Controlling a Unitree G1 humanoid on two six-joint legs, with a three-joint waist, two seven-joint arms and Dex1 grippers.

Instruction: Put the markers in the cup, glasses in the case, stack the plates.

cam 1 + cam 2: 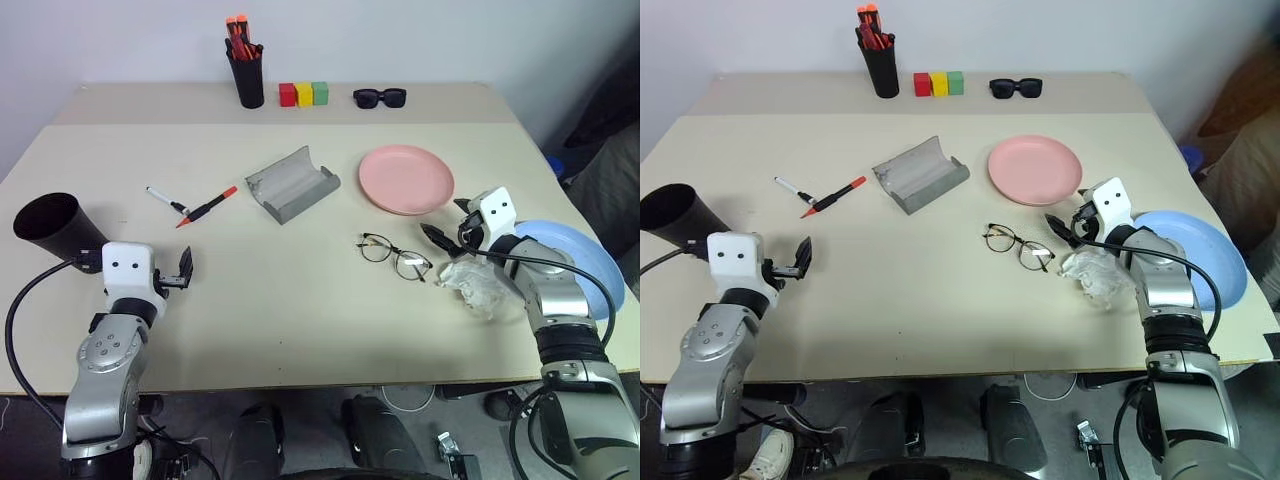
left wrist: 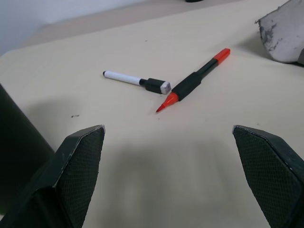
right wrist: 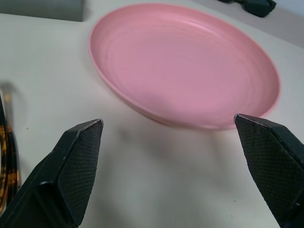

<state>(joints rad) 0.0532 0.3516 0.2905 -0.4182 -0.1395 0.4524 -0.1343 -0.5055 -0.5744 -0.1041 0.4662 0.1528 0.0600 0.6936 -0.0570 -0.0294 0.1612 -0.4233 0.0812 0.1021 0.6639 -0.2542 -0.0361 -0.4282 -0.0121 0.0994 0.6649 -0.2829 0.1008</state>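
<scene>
Two markers lie together left of centre: a white one with black tips (image 1: 165,200) and a black one with red-orange ends (image 1: 208,207). The black cup (image 1: 50,225) stands upright at the far left. My left gripper (image 1: 140,258) hovers open beside the cup, just short of the markers (image 2: 190,85). The grey case (image 1: 292,184) stands open in the middle. Wire-framed glasses (image 1: 394,256) rest on the table in front of the pink plate (image 1: 406,179). My right gripper (image 1: 447,222) is open and empty, pointing at the pink plate (image 3: 185,61). The blue plate (image 1: 575,260) lies partly under my right arm.
A crumpled white wrapper (image 1: 475,283) lies beside my right forearm. Along the back stand a black pen holder with orange-red markers (image 1: 246,75), three coloured blocks (image 1: 303,94) and black sunglasses (image 1: 379,97). The blue plate overhangs the table's right edge.
</scene>
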